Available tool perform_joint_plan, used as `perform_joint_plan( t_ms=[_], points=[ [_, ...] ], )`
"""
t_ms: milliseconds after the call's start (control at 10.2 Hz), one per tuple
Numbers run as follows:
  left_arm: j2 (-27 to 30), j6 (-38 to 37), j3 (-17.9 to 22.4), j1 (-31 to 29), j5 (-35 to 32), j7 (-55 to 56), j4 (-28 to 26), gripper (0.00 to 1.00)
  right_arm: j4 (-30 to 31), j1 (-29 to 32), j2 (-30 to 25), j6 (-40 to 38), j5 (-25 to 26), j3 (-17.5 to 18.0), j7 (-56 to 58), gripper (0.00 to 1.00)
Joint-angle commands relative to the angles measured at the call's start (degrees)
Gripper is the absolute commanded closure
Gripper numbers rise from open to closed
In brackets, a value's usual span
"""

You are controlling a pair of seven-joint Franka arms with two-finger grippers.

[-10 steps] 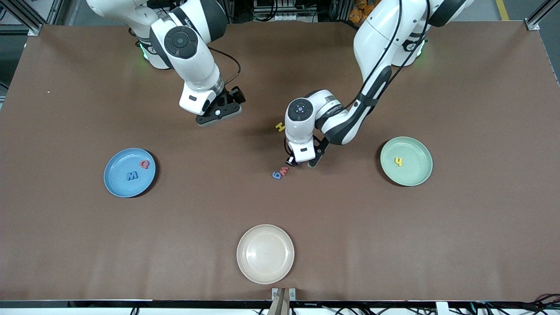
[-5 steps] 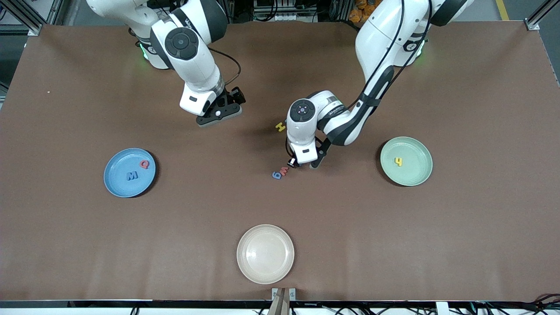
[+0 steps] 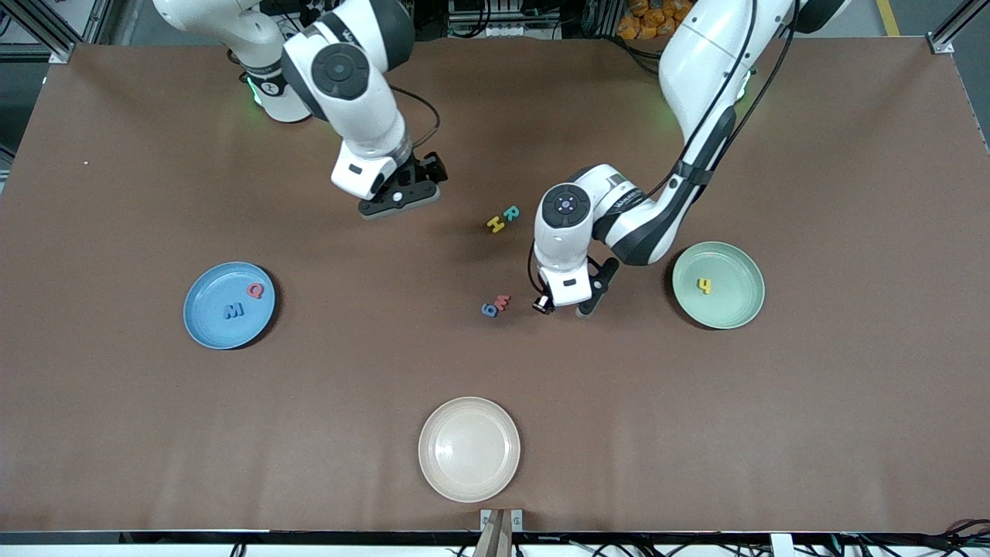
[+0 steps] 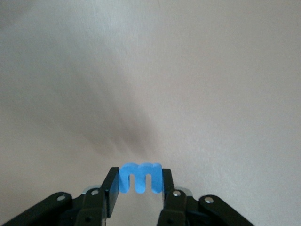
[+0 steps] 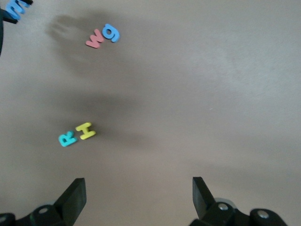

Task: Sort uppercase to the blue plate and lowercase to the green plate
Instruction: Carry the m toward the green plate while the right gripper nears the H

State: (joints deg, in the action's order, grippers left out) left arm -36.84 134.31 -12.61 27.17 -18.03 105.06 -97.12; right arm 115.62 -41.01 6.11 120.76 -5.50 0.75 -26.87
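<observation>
My left gripper (image 3: pixel 563 307) hangs over the table's middle, between the loose letters and the green plate (image 3: pixel 735 308), shut on a blue lowercase m (image 4: pixel 141 175). In the front view the hand hides that m. The green plate holds a yellow h (image 3: pixel 704 285). A red lowercase letter (image 3: pixel 503 302) and a blue g (image 3: pixel 489 310) lie side by side on the table. A yellow H (image 3: pixel 496 224) and a teal R (image 3: pixel 511 213) lie together farther from the front camera. The blue plate (image 3: pixel 209 329) holds M (image 3: pixel 233 310) and Q (image 3: pixel 255 291). My right gripper (image 3: pixel 398 203) hovers open and empty.
A beige plate (image 3: pixel 469 449) sits near the table's front edge. In the right wrist view R (image 5: pixel 67 138) and H (image 5: pixel 86 131) lie past my open right gripper (image 5: pixel 138 188), with the red letter (image 5: pixel 95 38) and g (image 5: pixel 111 32) farther off.
My left gripper has carried the blue m away from the red letter and g toward the green plate, uncovering the R. The right arm has shifted slightly toward the table's middle.
</observation>
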Motion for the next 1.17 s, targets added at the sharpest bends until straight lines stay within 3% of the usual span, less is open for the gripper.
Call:
perform_joint_plan(
  t_ms=[0, 293, 683, 1073],
  points=[
    [2.9, -3.3, -0.5, -2.2, -1.5, -3.7, -1.3, 1.0, -7.7, -3.8, 8.4, -0.3, 0.5, -0.4, -12.6, 0.0],
    [4.4, -9.6, -0.7, -6.3, -1.5, -10.3, -1.4, 1.0, -13.0, -6.4, 15.8, 0.9, 0.2, -0.4, -27.2, 0.0],
    [6.0, -13.5, -0.8, -11.8, -1.5, -19.9, -1.5, 1.0, -13.1, -7.5, 18.9, 2.9, -0.2, -0.4, -39.1, 0.0],
    [10.5, -15.1, -1.0, -14.9, -0.8, -31.2, -6.3, 1.0, -12.9, -10.8, 20.3, 3.2, 0.8, -0.6, -67.0, 0.0]
  ],
)
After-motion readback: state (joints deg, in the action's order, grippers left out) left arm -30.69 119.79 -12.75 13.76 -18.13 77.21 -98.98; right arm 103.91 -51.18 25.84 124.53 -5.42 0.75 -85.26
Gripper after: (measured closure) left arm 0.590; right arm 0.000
